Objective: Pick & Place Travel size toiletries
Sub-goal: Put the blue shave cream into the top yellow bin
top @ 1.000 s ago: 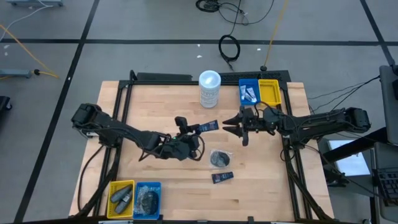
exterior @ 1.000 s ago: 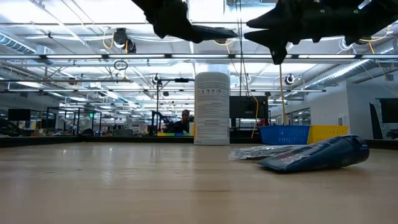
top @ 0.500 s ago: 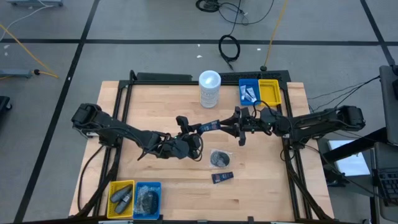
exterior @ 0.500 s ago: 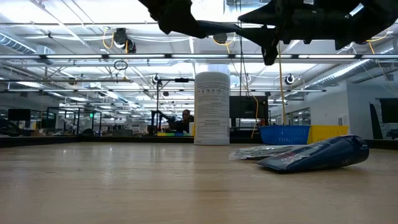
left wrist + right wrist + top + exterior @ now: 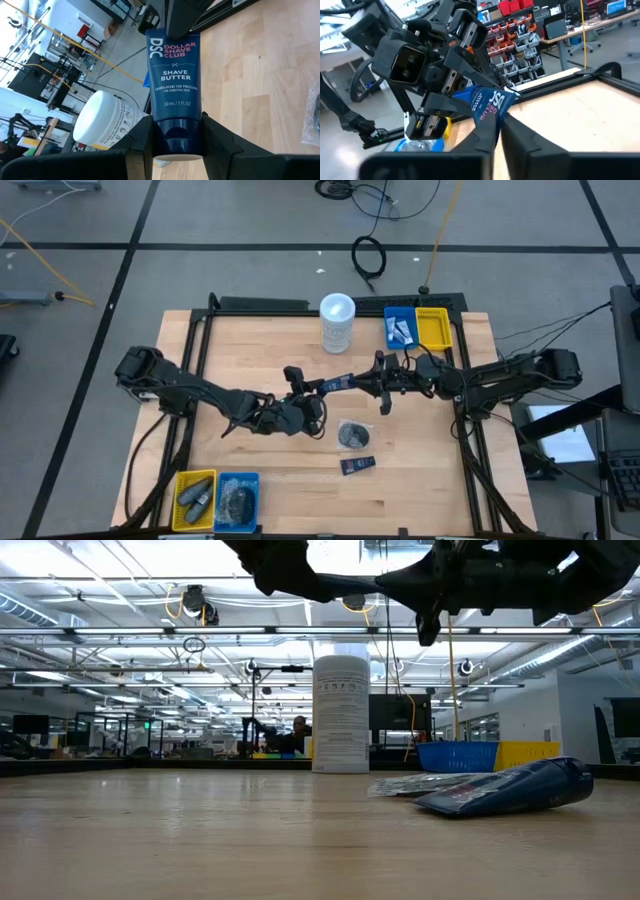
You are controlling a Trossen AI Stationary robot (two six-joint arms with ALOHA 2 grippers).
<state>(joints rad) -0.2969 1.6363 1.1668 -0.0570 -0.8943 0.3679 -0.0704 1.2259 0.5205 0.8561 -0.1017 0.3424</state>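
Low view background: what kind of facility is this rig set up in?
Probably an open industrial lab or workshop: exposed ceiling beams with strip lights, rows of workstations with monitors, and red parts bins on shelving beyond the wooden table.

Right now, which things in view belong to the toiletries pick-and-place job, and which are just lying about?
Job: navy Shave Butter tube, held in the left gripper, with the right gripper at its far end; round dark clear-wrapped bundle; second navy tube on the table.
Lying about: tall white plastic canister; coiled black cable on the floor.
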